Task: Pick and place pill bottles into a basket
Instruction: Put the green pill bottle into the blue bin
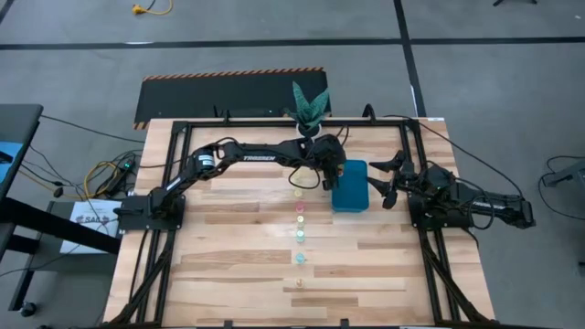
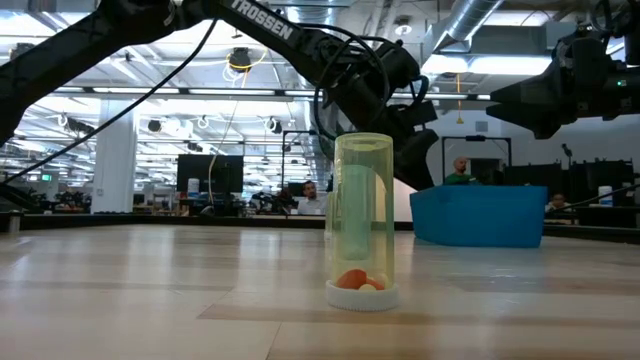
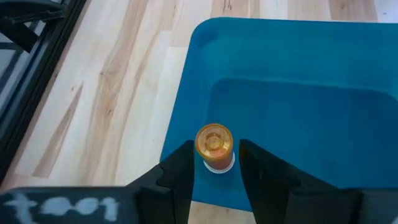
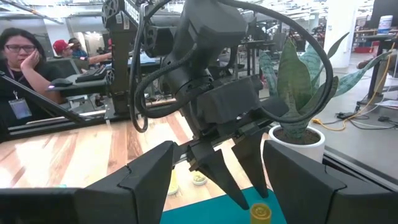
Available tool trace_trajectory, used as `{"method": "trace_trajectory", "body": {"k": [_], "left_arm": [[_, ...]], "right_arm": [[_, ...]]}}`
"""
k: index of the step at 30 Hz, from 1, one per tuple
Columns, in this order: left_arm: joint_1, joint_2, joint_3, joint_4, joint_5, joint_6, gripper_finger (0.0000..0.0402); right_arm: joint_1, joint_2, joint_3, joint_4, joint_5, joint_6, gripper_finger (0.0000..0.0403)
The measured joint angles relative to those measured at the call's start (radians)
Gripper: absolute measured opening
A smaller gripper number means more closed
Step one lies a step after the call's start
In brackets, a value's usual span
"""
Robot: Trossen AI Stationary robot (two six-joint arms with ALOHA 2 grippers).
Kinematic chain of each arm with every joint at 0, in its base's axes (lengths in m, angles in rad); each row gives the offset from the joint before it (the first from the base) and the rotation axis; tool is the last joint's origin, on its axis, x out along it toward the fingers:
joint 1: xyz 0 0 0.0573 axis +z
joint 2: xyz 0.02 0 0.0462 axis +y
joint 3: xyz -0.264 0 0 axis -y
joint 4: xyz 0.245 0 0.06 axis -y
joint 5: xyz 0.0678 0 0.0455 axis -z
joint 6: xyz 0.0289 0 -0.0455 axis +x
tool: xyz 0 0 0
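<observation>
Smooth teal plastic basket (image 1: 350, 185) on matt pale wood table (image 1: 238, 247).

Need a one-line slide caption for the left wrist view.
Left gripper, fingers open, hovers over the teal basket with an orange pill bottle between them.

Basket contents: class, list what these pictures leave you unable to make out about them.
- Basket floor, high view: partly hidden by the left gripper.
- Basket interior, low view: hidden by its near wall.
- Orange bottle, left wrist view: between the fingers; contact unclear.
- Bottle, right wrist view: cut by the edge.
</observation>
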Motion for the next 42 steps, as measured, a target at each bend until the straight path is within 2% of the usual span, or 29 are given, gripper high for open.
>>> {"method": "trace_trajectory", "body": {"k": [4,8,11,14,19,24,27,38,42], "left_arm": [[-0.002,-0.025,0.06,-0.111,0.006,0.022,0.0117],[-0.017,-0.123,0.074,-0.26,0.049,0.066,0.0117],[-0.03,-0.178,0.03,-0.341,0.105,0.072,0.0117],[-0.046,-0.258,-0.05,-0.352,0.127,0.054,0.0117],[-0.064,-0.396,-0.284,-0.294,0.048,0.002,0.0117],[-0.053,-0.537,-0.526,-0.087,-0.006,-0.049,0.0117],[-0.034,-0.563,-0.624,-0.016,-0.056,-0.064,0.0117],[0.059,-0.576,-0.743,0.063,-0.016,-0.061,0.0117],[0.082,-0.575,-0.8,0.108,0.051,-0.063,0.0117]], "right_arm": [[0.0,0.0,0.0,0.0,0.0,0.0,0.0244],[0.0,0.0,0.0,0.0,0.0,0.0,0.0244],[0.0,0.0,0.0,0.0,0.0,0.0,0.0244],[0.0,0.0,0.0,0.0,0.0,0.0,0.0244],[0.0,0.0,0.0,0.0,0.0,0.0,0.0244],[0.0,0.0,0.0,0.0,0.0,0.0,0.0244],[0.0,0.0,0.0,0.0,0.0,0.0,0.0244],[0.0,0.0,0.0,0.0,0.0,0.0,0.0244],[0.0,0.0,0.0,0.0,0.0,0.0,0.0244]]}}
